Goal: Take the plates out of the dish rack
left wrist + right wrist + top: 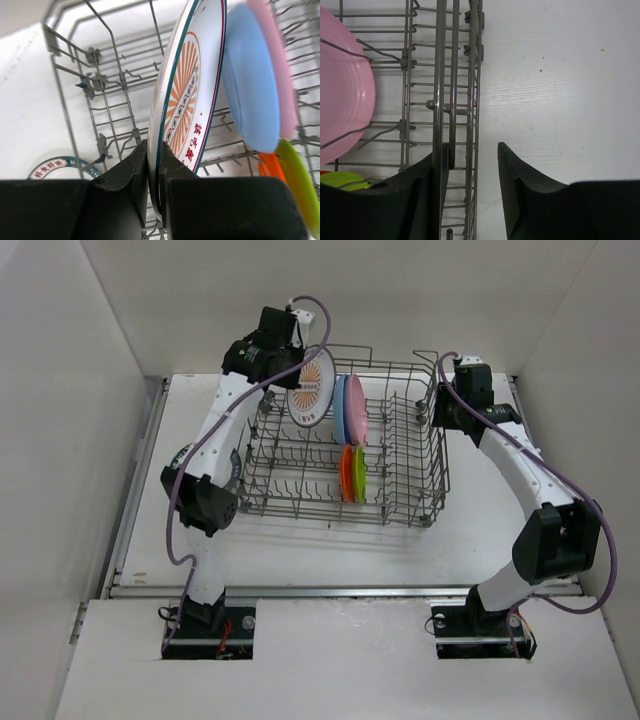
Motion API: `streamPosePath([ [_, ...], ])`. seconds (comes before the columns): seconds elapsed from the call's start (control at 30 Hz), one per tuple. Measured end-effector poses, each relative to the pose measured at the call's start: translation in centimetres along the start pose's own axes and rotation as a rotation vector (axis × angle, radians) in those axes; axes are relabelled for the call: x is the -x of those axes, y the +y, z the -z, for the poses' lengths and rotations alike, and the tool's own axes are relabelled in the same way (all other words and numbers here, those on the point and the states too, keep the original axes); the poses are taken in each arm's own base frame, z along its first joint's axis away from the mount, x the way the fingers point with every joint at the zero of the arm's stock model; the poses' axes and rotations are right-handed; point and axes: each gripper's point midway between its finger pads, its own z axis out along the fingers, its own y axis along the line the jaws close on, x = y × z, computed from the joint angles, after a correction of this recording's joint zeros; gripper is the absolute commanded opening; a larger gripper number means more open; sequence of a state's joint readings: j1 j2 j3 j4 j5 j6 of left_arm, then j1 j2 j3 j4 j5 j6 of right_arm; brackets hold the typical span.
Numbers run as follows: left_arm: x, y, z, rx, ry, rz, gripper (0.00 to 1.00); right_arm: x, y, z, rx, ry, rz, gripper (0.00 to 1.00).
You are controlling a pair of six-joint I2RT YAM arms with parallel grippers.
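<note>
Sunburst plate (187,90) is held up over the rack's (300,512) left part, blue plate (250,95) and pink plate (274,60) just right of it, orange plate (346,474) and green plate (359,474) nearer. Left gripper (154,152) is clamped on the sunburst plate's rim, likely to carry it clear of the rack. Right gripper (471,160), jaws partly apart, straddles the rack's right wall, probably to steady it.

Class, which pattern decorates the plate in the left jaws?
Orange sunburst on the white plate; best seen from left wrist.
</note>
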State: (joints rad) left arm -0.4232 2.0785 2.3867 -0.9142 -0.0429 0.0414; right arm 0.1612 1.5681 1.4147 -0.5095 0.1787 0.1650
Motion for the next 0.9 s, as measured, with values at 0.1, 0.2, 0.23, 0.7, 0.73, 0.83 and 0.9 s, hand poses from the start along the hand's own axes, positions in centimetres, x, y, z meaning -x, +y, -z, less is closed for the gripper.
streamPosePath([
  [0.1, 1.9, 0.1, 3.6, -0.007, -0.075, -0.009, 0.00, 0.0, 0.0, 0.1, -0.001, 0.003, 0.001, 0.36],
  [0.2, 3.3, 0.4, 6.9, -0.015, -0.139, -0.016, 0.00, 0.0, 0.0, 0.2, -0.001, 0.007, 0.001, 0.38],
  [0.23, 3.5, 0.6, 7.7, -0.014, -0.151, -0.015, 0.00, 0.0, 0.0, 0.2, -0.001, 0.007, 0.002, 0.40],
  [0.7, -0.7, 11.9, 13.5, 0.110, -0.086, 0.143, 0.00, 4.1, 0.2, 1.3, -0.016, -0.079, -0.058, 0.82],
  [0.73, -1.6, 13.7, 13.8, 0.126, -0.071, 0.190, 0.00, 4.5, 0.3, 1.5, -0.012, -0.088, -0.060, 0.82],
  [0.83, -5.4, 20.2, 14.5, 0.186, -0.020, 0.369, 0.00, 6.1, 0.7, 2.0, 0.008, -0.119, -0.063, 0.83],
  [0.9, -9.2, 23.9, 14.4, 0.214, 0.039, 0.501, 0.00, 7.0, 1.0, 2.4, 0.021, -0.140, -0.065, 0.83],
])
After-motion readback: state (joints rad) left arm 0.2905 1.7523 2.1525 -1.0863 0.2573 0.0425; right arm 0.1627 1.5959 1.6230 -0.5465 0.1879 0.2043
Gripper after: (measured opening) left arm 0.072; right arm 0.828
